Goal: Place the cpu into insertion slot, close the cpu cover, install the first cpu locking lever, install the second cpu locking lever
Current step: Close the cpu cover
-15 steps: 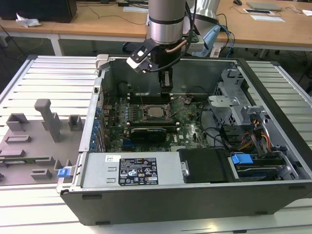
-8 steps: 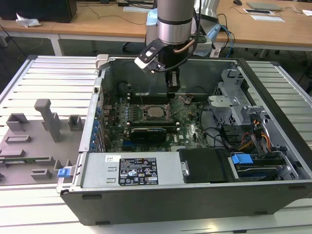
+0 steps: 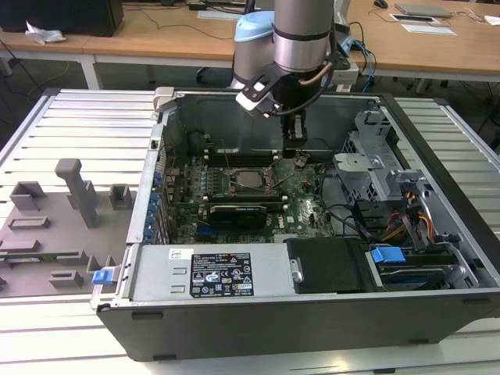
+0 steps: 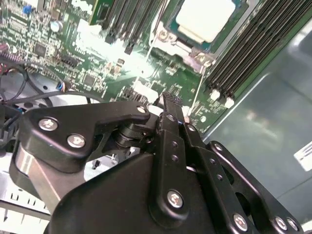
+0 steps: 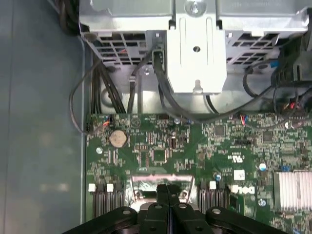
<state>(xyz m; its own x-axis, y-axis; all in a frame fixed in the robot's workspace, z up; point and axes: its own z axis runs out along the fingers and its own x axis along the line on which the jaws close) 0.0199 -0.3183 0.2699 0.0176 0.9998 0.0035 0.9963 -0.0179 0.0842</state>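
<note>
The cpu, a small square chip with a silvery top, lies flat in the insertion slot near the middle of the green motherboard inside the open case. In the second wrist view the cpu has silvery frame metal around it, and I cannot tell whether that is the cpu cover. My gripper hangs just off the slot's edge, toward the exterior view's right. Its black fingers are shut in both wrist views. A thin metal lever rod runs close beside the fingertips.
A metal drive cage and cable bundles fill the case's side on the exterior view's right. The power supply box lies along the near wall. Black memory slots flank the socket. Grey fixtures stand outside the case.
</note>
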